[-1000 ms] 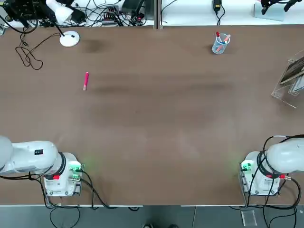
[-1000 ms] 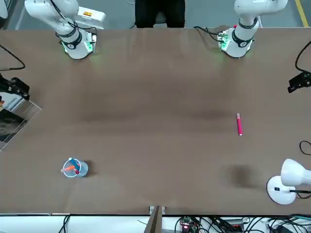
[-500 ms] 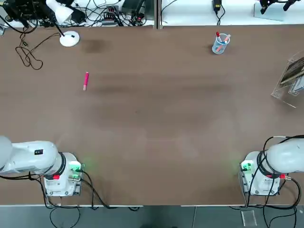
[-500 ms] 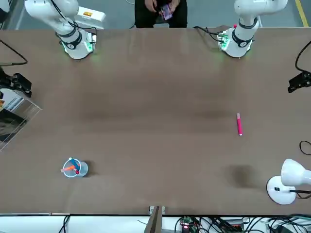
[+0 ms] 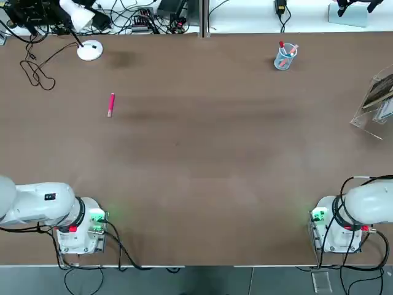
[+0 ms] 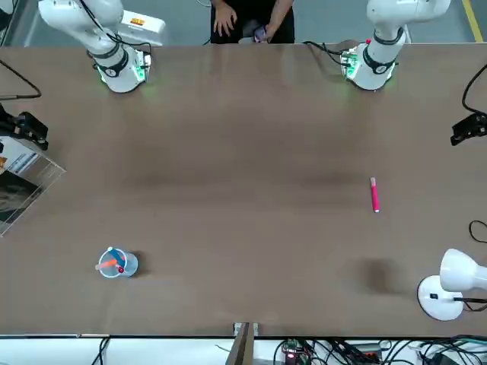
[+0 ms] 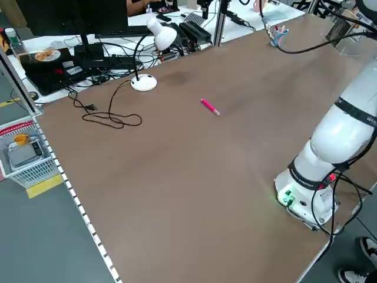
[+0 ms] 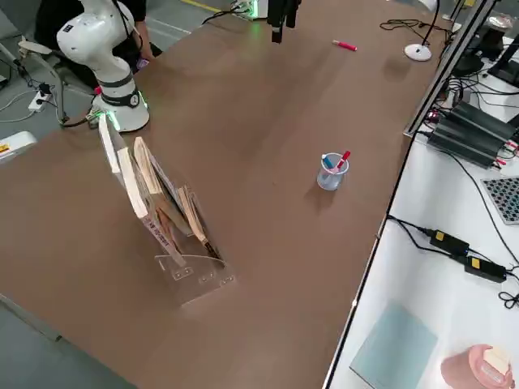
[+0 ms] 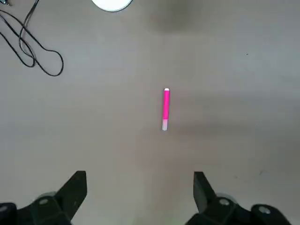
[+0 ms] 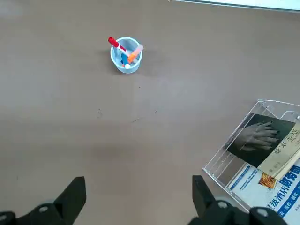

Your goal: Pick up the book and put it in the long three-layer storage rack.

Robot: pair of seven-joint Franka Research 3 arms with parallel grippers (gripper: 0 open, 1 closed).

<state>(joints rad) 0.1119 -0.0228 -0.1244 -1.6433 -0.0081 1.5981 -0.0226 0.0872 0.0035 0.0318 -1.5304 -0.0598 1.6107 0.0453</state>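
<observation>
The book [image 10: 259, 139], dark grey with a pale hand on its cover, leans inside the long three-layer storage rack [image 10: 219, 162], a clear acrylic stand at the table's right edge [image 5: 367, 118]. The side view shows the rack [image 8: 199, 279] holding other booklets too. My right gripper [image 10: 138, 180] hangs open and high over the table, short of the rack, with nothing between its fingers. My left gripper [image 9: 138, 176] is open as well, high above a pink pen [image 9: 166, 108]. Neither touches anything.
A clear pen cup [image 5: 284, 56] with markers stands at the far side, right of centre. The pink pen [image 5: 111, 104] lies far left. A white desk lamp [image 5: 89, 49] and a looped black cable [image 5: 37, 70] sit in the far left corner. A person's hands [image 6: 242, 21] show between the arm bases.
A person's hands have come into view at the table edge between the arm bases. The book, the rack and both grippers' jaws look unchanged.
</observation>
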